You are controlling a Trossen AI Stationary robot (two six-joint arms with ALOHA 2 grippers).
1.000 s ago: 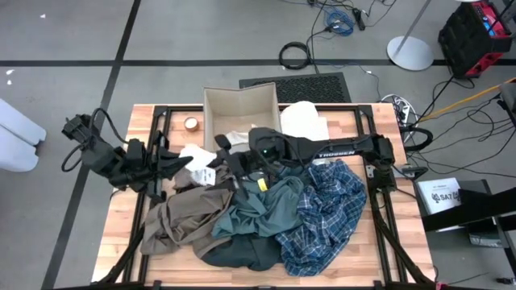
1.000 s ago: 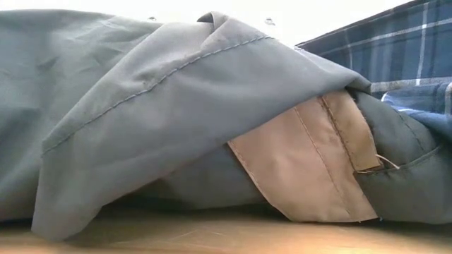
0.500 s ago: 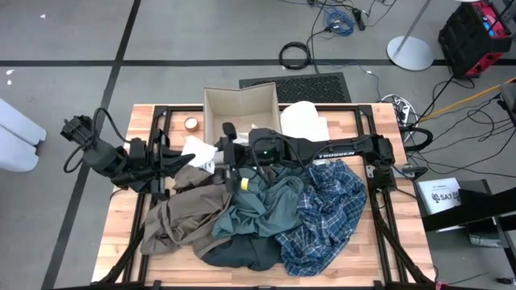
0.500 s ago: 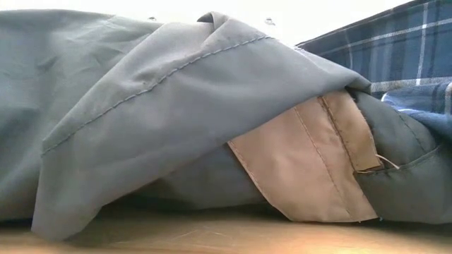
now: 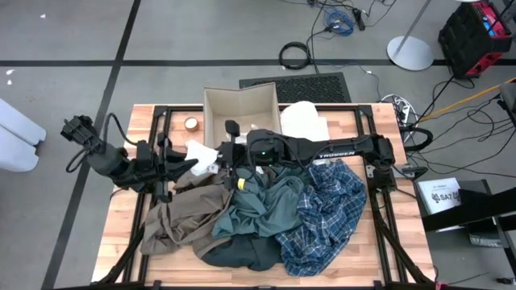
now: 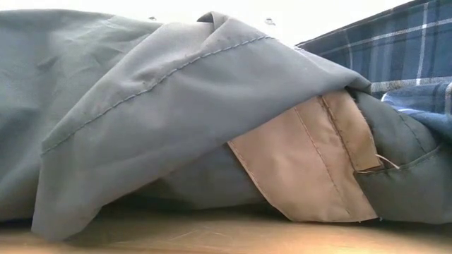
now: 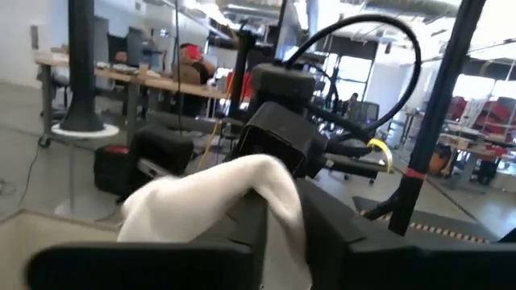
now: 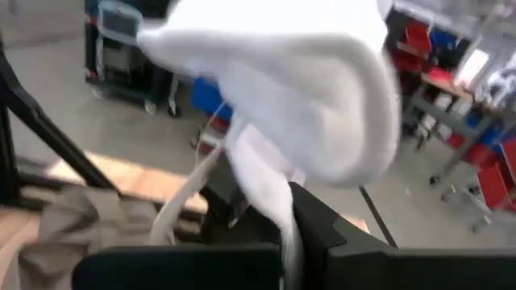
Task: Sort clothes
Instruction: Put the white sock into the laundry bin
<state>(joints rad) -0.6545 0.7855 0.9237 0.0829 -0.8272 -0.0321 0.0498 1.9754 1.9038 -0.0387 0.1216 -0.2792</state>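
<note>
Both arms reach level toward each other above the surface (image 5: 121, 229), in front of the beige fabric box (image 5: 240, 107). The left claw (image 5: 196, 159) is opening and the right claw (image 5: 226, 152) is clamped on the cream-white cloth (image 5: 199, 151) stretched between them.

Grey floor (image 5: 64, 48), black tape lines, cables (image 5: 294, 55), red crate (image 5: 476, 28).

The heaped clothes (image 5: 266, 213) cover the near tabletop; bare wood (image 5: 173, 117) lies left of the fabric box (image 5: 239, 113).
</note>
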